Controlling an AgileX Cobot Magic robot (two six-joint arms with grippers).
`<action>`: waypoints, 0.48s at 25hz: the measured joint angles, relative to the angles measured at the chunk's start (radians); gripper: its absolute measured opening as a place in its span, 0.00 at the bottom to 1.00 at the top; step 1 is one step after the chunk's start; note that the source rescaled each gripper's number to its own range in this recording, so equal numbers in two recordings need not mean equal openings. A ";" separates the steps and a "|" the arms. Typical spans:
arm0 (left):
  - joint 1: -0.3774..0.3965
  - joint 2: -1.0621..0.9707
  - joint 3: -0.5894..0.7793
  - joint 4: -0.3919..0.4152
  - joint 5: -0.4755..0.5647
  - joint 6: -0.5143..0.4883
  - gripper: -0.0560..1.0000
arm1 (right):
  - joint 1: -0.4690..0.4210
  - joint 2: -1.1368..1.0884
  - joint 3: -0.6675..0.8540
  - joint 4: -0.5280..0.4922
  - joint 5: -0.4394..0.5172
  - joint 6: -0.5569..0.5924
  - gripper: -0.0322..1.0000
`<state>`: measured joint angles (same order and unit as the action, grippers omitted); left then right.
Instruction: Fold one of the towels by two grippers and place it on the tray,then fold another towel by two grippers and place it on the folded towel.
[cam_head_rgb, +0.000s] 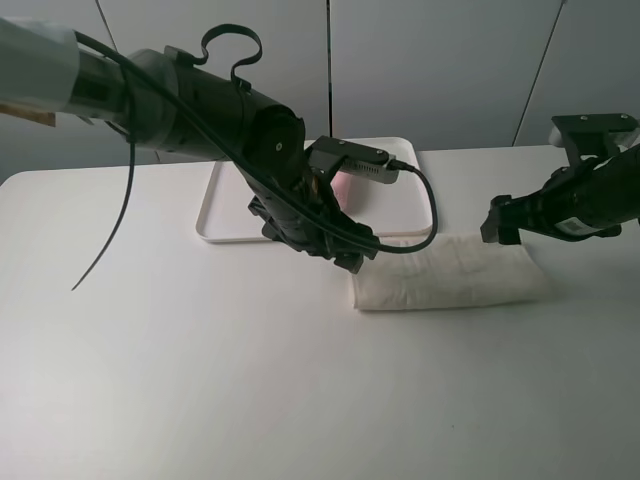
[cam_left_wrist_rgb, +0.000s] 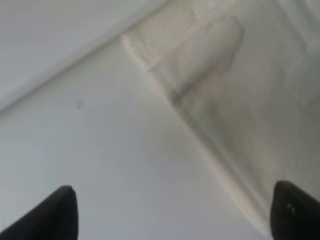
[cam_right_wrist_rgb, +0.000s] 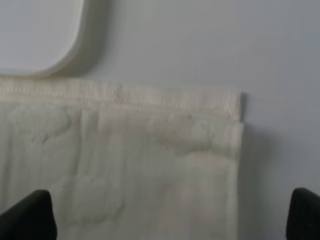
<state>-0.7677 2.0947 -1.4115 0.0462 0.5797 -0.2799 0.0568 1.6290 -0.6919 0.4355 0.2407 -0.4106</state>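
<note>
The cream towel (cam_head_rgb: 450, 275) lies folded into a long strip on the white tabletop (cam_head_rgb: 200, 400), right of its middle, with one long hemmed edge just beside the near right corner of the white tray (cam_head_rgb: 400, 195). The tray sits toward the tabletop's far edge. On it a patch of the pink towel (cam_head_rgb: 344, 186) shows past the left arm (the arm hides the rest). The left gripper (cam_left_wrist_rgb: 180, 212) is at the cream towel's left end with its jaws spread wide and nothing between them. In its wrist view one fingertip (cam_left_wrist_rgb: 60, 215) is over bare tabletop and the other is at the towel's short end, while the layered corner of the cloth lies ahead of both. The right gripper (cam_right_wrist_rgb: 167, 215) is at the towel's right end, and its jaws are equally wide and hold nothing. In its wrist view one fingertip (cam_right_wrist_rgb: 30, 215) is over the embossed cloth and the other is beyond the towel's short end, over plain tabletop. The towel's corner falls between the two tips, and a hem band runs along its far edge. A rounded tray corner shows just past that hem. Whether either fingertip touches the cloth cannot be told.
</note>
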 joint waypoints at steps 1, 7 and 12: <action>0.000 0.004 -0.024 0.000 0.029 -0.018 0.99 | -0.016 0.009 -0.033 0.000 0.053 0.009 1.00; 0.024 0.086 -0.202 -0.046 0.185 -0.089 0.99 | -0.057 0.031 -0.179 -0.242 0.314 0.189 1.00; 0.029 0.170 -0.268 -0.068 0.267 -0.146 0.99 | -0.060 0.036 -0.207 -0.410 0.384 0.341 1.00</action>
<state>-0.7386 2.2647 -1.6798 -0.0218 0.8462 -0.4263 -0.0029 1.6647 -0.8986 0.0260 0.6246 -0.0697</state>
